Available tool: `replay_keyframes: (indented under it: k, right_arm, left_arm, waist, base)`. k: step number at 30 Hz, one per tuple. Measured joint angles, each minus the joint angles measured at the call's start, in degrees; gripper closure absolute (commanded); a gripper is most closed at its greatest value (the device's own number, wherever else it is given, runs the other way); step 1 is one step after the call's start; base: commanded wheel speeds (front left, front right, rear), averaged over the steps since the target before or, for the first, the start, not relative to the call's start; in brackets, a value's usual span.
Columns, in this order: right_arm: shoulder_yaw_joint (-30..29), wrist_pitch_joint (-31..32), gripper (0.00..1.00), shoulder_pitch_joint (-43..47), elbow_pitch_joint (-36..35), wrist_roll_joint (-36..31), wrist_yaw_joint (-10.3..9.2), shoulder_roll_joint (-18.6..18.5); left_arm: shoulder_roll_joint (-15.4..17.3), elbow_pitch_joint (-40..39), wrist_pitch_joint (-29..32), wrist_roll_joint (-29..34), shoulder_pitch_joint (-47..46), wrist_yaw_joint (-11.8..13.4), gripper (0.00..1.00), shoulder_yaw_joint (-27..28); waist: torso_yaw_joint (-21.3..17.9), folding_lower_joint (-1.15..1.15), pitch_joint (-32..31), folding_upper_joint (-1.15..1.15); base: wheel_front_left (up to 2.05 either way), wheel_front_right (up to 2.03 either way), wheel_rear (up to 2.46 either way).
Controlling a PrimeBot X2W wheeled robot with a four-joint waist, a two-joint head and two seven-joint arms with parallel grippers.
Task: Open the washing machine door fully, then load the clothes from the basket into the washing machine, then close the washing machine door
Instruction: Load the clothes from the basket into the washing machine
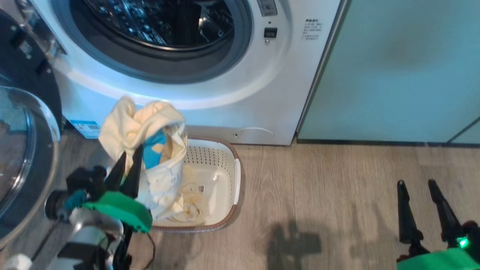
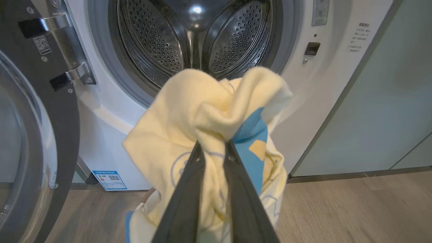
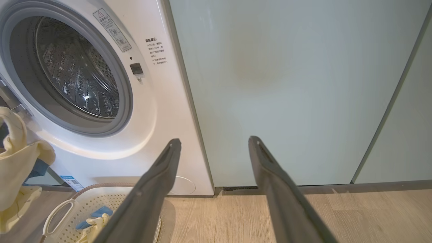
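Note:
My left gripper [image 1: 129,155] is shut on a bundle of pale yellow clothes [image 1: 146,127] with blue trim, lifted above the cream basket [image 1: 228,176] and in front of the washing machine [image 1: 262,97]. In the left wrist view the clothes [image 2: 202,111] hang from my left gripper [image 2: 212,145] just below the open steel drum [image 2: 195,37]. More yellow fabric lies in the basket. The washing machine door [image 1: 22,123] stands swung open at the left. My right gripper [image 1: 417,184] is open over bare floor at the right, shown too in its wrist view [image 3: 214,141].
Pale green cabinets [image 1: 405,67] stand right of the machine. Wooden floor [image 1: 337,195] stretches between the basket and my right gripper. The open door [image 2: 30,135] crowds the left side of my left arm.

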Motion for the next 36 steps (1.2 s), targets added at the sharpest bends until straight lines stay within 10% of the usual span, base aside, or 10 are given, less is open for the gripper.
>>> replay_keyframes:
  k: [36]
  right_arm:
    - [2.22, -0.03, 0.0, -13.59, -2.36, 12.06, 0.0, 0.0]
  left_arm:
    - [14.04, 21.9, 36.48, -6.62, -60.1, -11.74, 1.0, -0.85]
  waist:
    - [-9.96, 0.0, 27.1, 0.0]
  base:
    - [0.0, 0.0, 0.0]
